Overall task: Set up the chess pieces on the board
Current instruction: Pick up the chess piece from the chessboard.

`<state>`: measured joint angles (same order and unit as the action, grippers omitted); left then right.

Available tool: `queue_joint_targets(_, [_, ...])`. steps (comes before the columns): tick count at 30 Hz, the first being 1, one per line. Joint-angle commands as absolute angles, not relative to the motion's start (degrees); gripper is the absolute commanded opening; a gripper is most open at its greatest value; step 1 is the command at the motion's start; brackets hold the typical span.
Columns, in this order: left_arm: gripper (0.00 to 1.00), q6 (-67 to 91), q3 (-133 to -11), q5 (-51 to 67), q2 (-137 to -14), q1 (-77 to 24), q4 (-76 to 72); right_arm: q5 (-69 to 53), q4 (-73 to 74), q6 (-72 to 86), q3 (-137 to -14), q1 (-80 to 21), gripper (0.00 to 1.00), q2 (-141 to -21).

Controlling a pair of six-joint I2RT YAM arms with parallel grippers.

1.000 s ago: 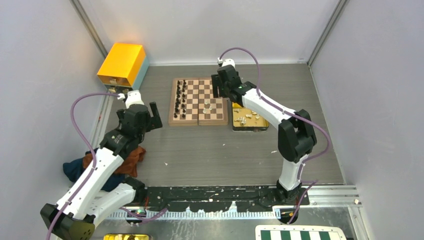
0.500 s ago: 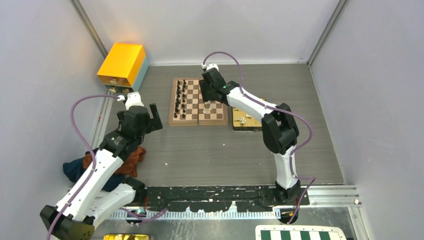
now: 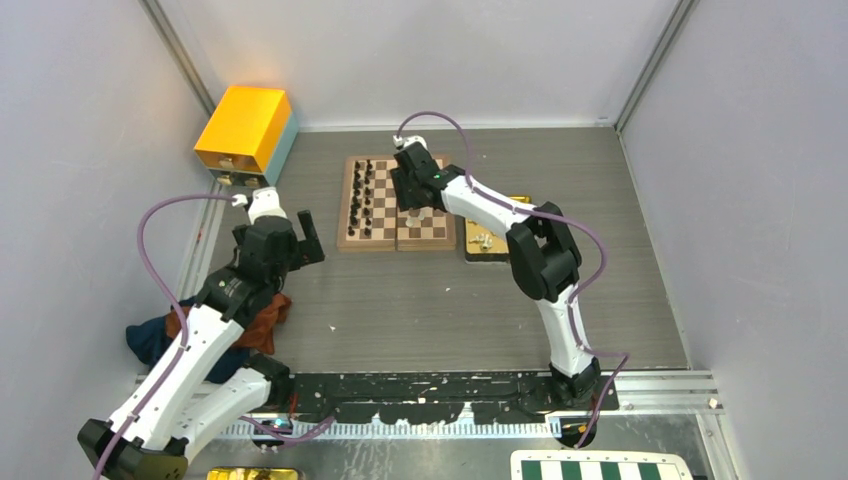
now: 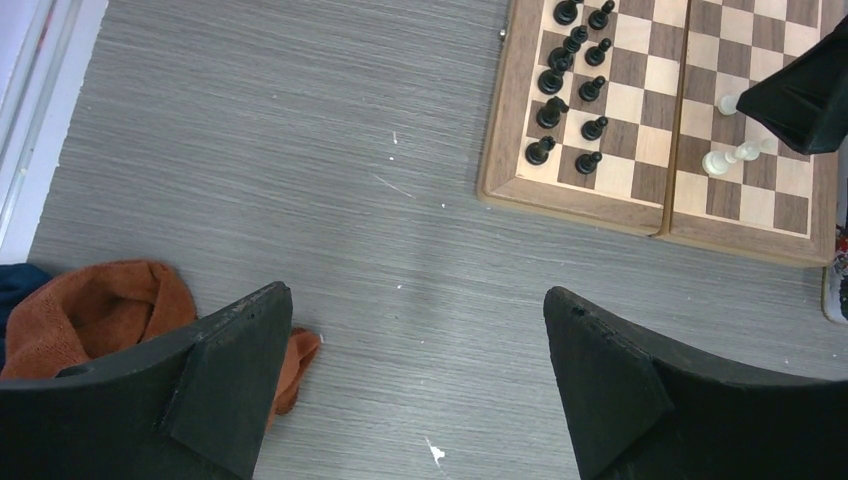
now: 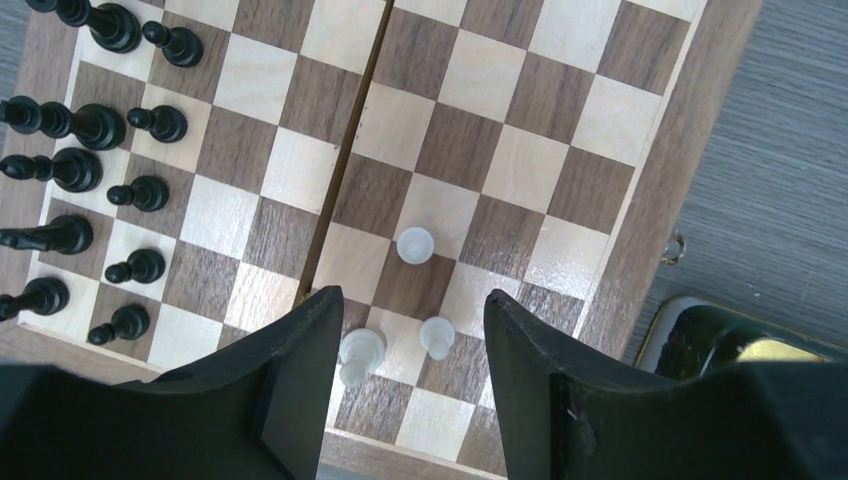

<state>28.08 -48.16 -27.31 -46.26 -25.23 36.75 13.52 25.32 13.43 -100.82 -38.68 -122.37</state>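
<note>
The wooden board (image 3: 395,243) lies at the back middle of the table. Black chess pieces (image 3: 364,196) stand in two columns along its left side (image 5: 100,128). Three cream-white pieces stand on its right half: one (image 5: 415,244) further in, two (image 5: 437,335) (image 5: 358,352) near the frame. My right gripper (image 5: 412,300) hovers open above those two, holding nothing; the left finger (image 5: 300,370) overlaps one of them in view. My left gripper (image 4: 415,295) hangs open over bare table, left of and nearer than the board (image 4: 640,212).
A gold tray (image 3: 497,247) with loose white pieces sits against the board's right edge. A yellow box (image 3: 245,125) stands at the back left. An orange cloth (image 4: 90,310) and a blue one (image 3: 150,340) lie under the left arm. A green-and-white board (image 3: 600,468) is at the bottom.
My right arm has swung left, from above the board's right edge to over its right half near the centre seam. The left arm has barely shifted.
</note>
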Motion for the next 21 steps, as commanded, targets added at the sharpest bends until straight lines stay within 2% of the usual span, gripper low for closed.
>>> queue_joint_targets(1, [0.97,27.74,-48.01,-27.11,-45.13,-25.49,36.04,12.21,24.32,13.74,-105.16,-38.75,0.58,-123.8])
queue_joint_targets(14, [0.97,27.71,-47.4,-27.28,-45.17,-25.49,35.35,12.59,25.14,12.66,-108.63,-38.19,0.51,-127.56])
queue_joint_targets(21, [0.97,27.46,-47.46,-27.01,-45.72,-25.49,34.57,11.88,25.18,12.99,-109.15,-37.03,0.43,-128.36])
